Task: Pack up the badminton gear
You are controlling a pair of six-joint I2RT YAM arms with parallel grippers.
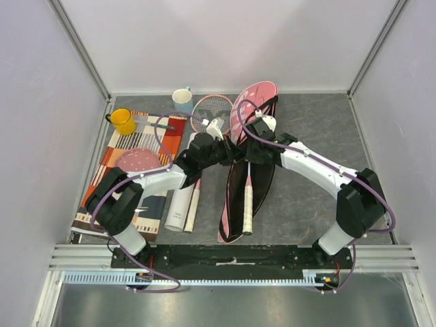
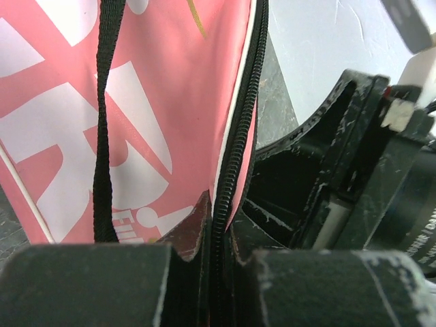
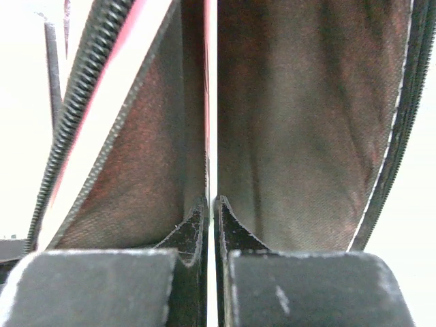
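Pink fabric racket bag (image 1: 257,99) with black zip edging was lying lengthwise in the middle of the tabletop in the top view. Its narrow end pointed at the near edge, and its pink flap was lifted up toward the far edge. A white-handled racket (image 1: 247,201) sat inside the open bag, head hidden under the arms. A second pink-framed racket (image 1: 211,107) lay just left of the bag, head toward the far edge. A long white tube (image 1: 177,204) lay right beside the handle. The left gripper (image 1: 230,151) and right gripper (image 1: 253,144) met over the middle of the bag, close together. A striped mat (image 1: 112,160) ran along the left edge, with a yellow mug (image 1: 123,121) and a pale blue mug (image 1: 182,99) near the far-left corner.

Left wrist view: the fingers (image 2: 95,286) were pinched tight on the bag's zipper edge. The pink side with its big white lettering and a black strap (image 2: 102,136) rose up above them. The other arm's black gripper was just to the right.

Right wrist view: the fingers (image 3: 306,286) were closed all the way on the thin shaft of the racket. Dark reddish lining filled most of the frame, with zip teeth running up the left.
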